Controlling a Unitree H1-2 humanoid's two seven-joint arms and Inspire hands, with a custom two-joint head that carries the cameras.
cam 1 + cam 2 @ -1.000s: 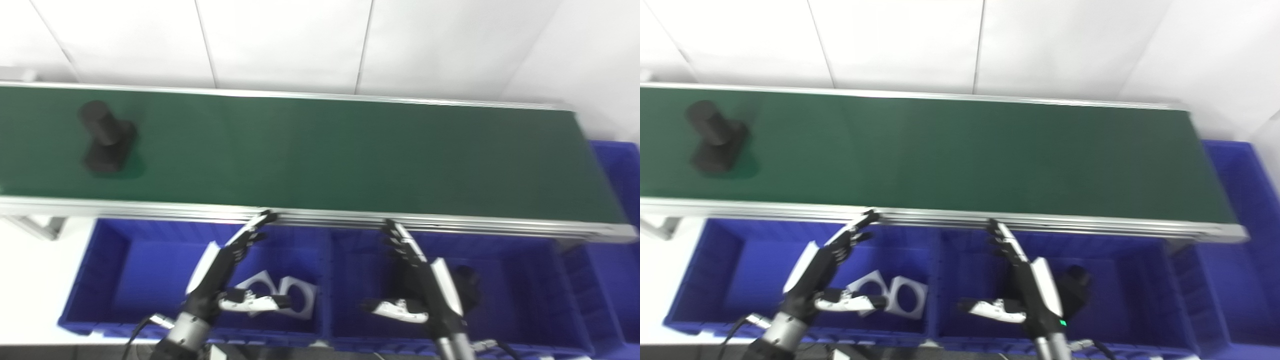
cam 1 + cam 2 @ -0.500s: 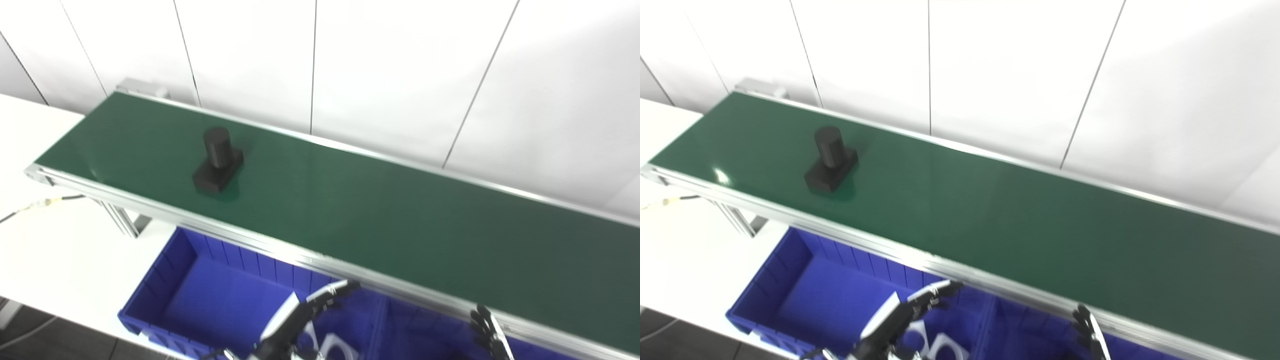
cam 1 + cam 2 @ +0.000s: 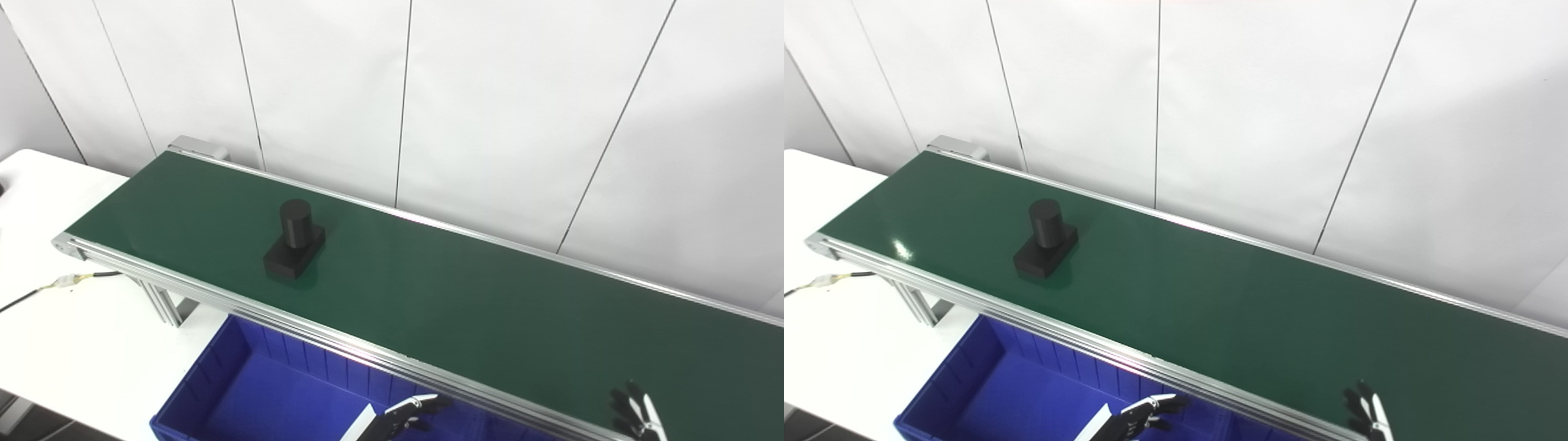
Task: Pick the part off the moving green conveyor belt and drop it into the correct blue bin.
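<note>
A black part (image 3: 294,248), a short cylinder standing on a rectangular base, stands on the green conveyor belt (image 3: 490,306) toward its left end. Only the fingertips of my left hand (image 3: 401,419) show at the bottom edge, in front of the belt's near rail and over the blue bin (image 3: 257,398). They are stretched out and hold nothing. The fingertips of my right hand (image 3: 634,416) peek up at the bottom right, spread against the belt's near edge and empty. Both hands are far from the part.
The belt's aluminium rail (image 3: 1041,318) runs along the near side. A white table (image 3: 61,331) with a cable (image 3: 43,288) lies to the left. White wall panels (image 3: 1249,122) rise behind the belt.
The camera has swung up and to the left, so the bins and hands have dropped almost out of the picture. The black part has ridden the belt a little to the right.
</note>
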